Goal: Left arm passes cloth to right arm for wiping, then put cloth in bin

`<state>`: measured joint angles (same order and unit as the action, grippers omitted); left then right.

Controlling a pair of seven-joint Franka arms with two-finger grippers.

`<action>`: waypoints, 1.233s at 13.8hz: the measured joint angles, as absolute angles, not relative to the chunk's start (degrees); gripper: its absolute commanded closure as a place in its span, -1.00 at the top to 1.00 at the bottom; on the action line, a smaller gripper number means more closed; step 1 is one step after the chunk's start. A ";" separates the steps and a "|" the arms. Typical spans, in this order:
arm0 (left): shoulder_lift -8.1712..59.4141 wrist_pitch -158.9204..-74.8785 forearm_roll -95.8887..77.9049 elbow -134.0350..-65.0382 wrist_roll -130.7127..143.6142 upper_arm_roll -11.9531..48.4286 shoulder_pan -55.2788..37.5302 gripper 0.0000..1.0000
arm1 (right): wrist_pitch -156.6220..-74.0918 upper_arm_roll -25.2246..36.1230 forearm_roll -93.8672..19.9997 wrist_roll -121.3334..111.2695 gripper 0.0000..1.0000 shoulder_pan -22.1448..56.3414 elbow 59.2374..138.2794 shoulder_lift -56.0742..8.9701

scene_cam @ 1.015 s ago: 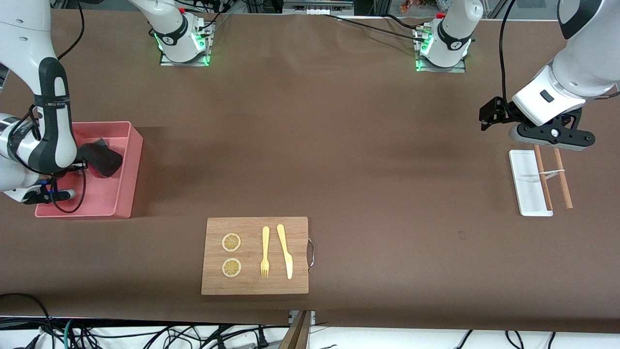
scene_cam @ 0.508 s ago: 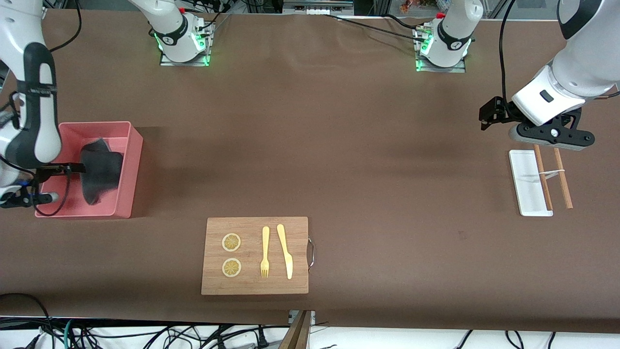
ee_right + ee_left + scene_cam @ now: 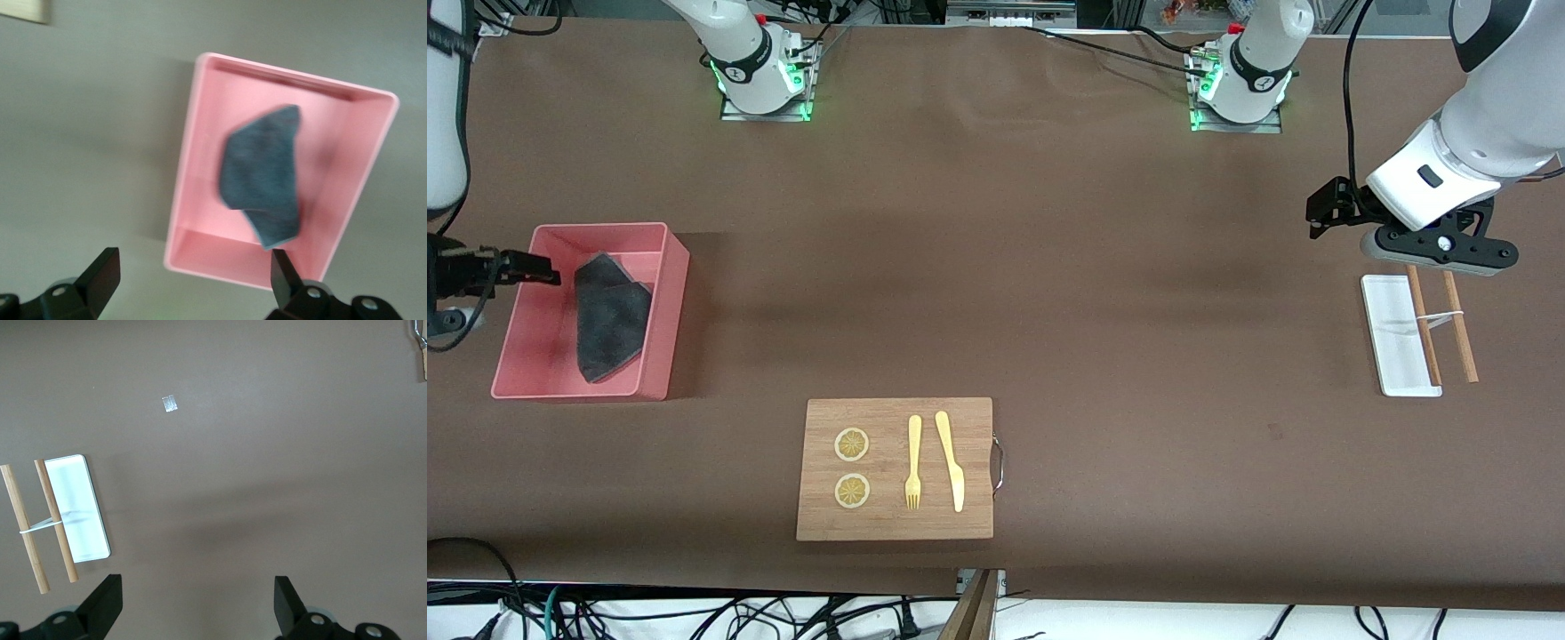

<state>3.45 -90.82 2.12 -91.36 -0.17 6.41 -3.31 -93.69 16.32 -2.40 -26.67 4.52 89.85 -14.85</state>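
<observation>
A: Where's the cloth [image 3: 610, 316]?

B: One cloth, lying in the one pink bin [image 3: 660, 238], grey face up, slumped along the wall nearer the board. Bin sits at the right arm's end of the worktop [image 3: 1049, 267].

A: Right hand [image 3: 516, 265]?

B: Up in the air over the bin's outer edge, fingers [image 3: 103, 270] spread wide, nothing in them. Its wrist view looks straight down on bin [image 3: 193, 160] and cloth [image 3: 263, 177].

A: Left hand [image 3: 1436, 253]?

B: Waiting over the end of the white tray [image 3: 1396, 333] at the left arm's end. Fingers [image 3: 107, 603] apart, empty.

A: Count the rest.

B: One narrow white tray. Two wooden sticks [image 3: 1440, 324] joined by a thin band, one lying on the tray's edge, one just beside it on the worktop. One wooden board [image 3: 894, 524] with a metal handle, nearer the front camera than the bin. On it: two lemon slices [image 3: 852, 444], one fork [image 3: 913, 460], one knife [image 3: 951, 459], fork and knife side by side, slices stacked one nearer the camera than the other.

A: Anything touching the cloth?

B: Only the bin.
</observation>
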 measured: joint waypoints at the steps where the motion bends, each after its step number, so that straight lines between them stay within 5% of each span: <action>1: 3.45 -90.82 2.12 -91.36 -0.17 6.41 -3.31 1.00 | -92.30 14.75 -2.39 -26.54 1.00 4.57 89.84 -13.15; 9: 3.45 -90.81 2.12 -91.36 -0.17 6.41 -3.31 1.00 | -84.65 5.48 -1.39 -11.04 1.00 3.34 89.83 -4.70; 17: 3.45 -90.78 2.12 -91.36 -0.16 6.42 -3.33 1.00 | -81.45 4.49 0.08 -10.05 1.00 -0.01 86.57 -0.53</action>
